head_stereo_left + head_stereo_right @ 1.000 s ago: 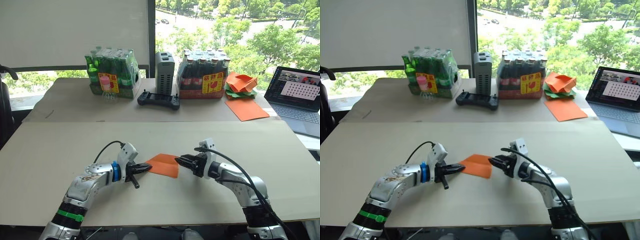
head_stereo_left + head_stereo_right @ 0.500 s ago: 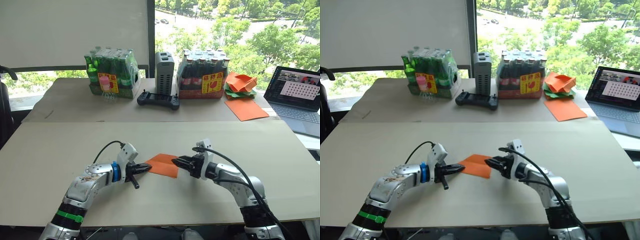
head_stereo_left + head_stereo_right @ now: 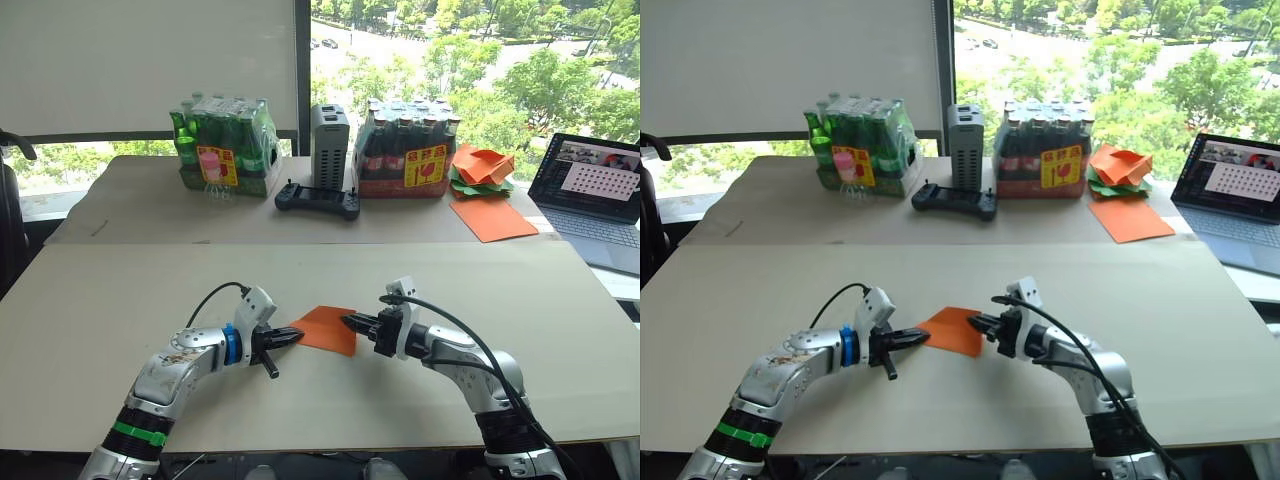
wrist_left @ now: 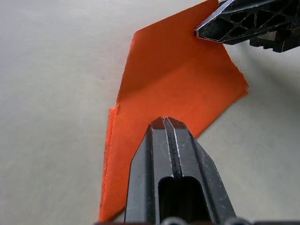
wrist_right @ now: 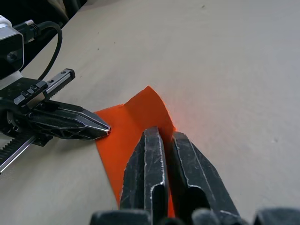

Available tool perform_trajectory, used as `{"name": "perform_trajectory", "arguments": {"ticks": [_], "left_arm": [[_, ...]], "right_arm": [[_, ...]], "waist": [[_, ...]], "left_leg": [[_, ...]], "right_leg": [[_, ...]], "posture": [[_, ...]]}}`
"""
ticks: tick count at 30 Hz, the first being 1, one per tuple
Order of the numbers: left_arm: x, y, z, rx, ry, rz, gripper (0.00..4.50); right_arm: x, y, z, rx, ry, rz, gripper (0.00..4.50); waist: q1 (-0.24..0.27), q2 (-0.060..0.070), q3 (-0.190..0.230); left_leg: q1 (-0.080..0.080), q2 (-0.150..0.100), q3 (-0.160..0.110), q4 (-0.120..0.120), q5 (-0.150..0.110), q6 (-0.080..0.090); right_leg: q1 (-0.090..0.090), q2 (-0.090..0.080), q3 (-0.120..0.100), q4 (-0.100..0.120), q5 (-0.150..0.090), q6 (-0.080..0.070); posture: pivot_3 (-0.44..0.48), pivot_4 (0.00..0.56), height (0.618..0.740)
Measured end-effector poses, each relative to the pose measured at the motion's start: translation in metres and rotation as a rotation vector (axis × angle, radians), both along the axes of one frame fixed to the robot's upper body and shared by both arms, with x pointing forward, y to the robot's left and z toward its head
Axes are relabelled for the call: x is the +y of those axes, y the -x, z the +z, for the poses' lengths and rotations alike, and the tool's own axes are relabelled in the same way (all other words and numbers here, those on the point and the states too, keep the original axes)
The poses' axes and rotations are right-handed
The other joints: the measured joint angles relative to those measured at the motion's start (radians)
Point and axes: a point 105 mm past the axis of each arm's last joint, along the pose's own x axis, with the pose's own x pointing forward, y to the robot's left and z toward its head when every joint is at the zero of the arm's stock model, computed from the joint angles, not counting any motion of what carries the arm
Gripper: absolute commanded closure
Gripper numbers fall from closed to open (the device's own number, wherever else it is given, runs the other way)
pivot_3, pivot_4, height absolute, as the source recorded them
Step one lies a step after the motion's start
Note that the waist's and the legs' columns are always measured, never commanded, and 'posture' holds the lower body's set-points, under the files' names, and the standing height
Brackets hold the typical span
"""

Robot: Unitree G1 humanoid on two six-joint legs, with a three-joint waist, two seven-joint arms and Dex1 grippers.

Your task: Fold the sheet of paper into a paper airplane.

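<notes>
Sheet of paper (image 3: 327,329) flat on the table (image 3: 450,290), near its front middle, between the two grippers, already folded into a smaller layered shape with one slanted edge and a raised crease across it. Left gripper (image 3: 295,333) with fingers pressed together, tips bearing down on the sheet's left part rather than clamped around it. Right gripper (image 3: 347,321) still closing, tips at the opposite edge, paper seen between its fingers. Judged very light and thin: likely to slide on the smooth tabletop at the least sideways push, to lift or flutter if let go abruptly, and to crumple or tear if pinched hard or dragged. Probably stiffer along the crease and where layers overlap, floppy at any single-layer corner. Best pinned from above with one closed tip near the crease while working the other tip under a free edge or corner. Best gripped at a corner or along a doubled edge with a shallow bite, not at mid-sheet. Worth pressing gently and moving slowly, to keep the layers aligned and avoid a skewed fold. Well apart, at the right of the far table, a heap of crumpled orange and green papers (image 3: 480,167) and a larger smooth orange sheet (image 3: 492,217), no part of this fold.
</notes>
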Motion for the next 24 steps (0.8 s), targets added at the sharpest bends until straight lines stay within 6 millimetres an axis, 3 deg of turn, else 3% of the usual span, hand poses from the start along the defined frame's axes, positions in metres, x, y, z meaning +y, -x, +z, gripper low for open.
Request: {"name": "perform_trajectory", "arguments": {"ticks": [6, 16, 24], "left_arm": [[0.0, 0.001, 0.0, -0.002, 0.001, -0.002, 4.5], [-0.001, 0.001, 0.001, -0.004, 0.001, -0.004, 4.5], [-0.001, 0.001, 0.002, -0.005, 0.001, -0.007, 4.5]], "right_arm": [[-0.001, 0.0, 0.001, -0.061, 0.033, 0.014, 4.48], [0.004, 0.018, 0.006, -0.56, 0.362, 0.231, 4.48], [0.001, 0.027, -0.012, -0.921, 0.6, 0.442, 4.48]], "waist": [[0.001, 0.0, 0.0], [0.004, 0.0, 0.0], [0.008, 0.0, 0.0]], "left_leg": [[0.0, 0.0, 0.0, 0.0, 0.0, 0.0], [0.0, 0.0, 0.0, 0.0, 0.0, 0.0], [0.0, 0.0, 0.0, 0.0, 0.0, 0.0]], "right_leg": [[0.0, 0.0, 0.0, -0.001, 0.0, 0.0], [0.0, 0.0, 0.0, -0.002, -0.003, 0.005], [0.001, -0.001, 0.0, -0.003, -0.003, 0.005]], "posture": [[0.0, 0.15, 0.74], [0.0, 0.15, 0.74], [0.0, 0.15, 0.74]]}}
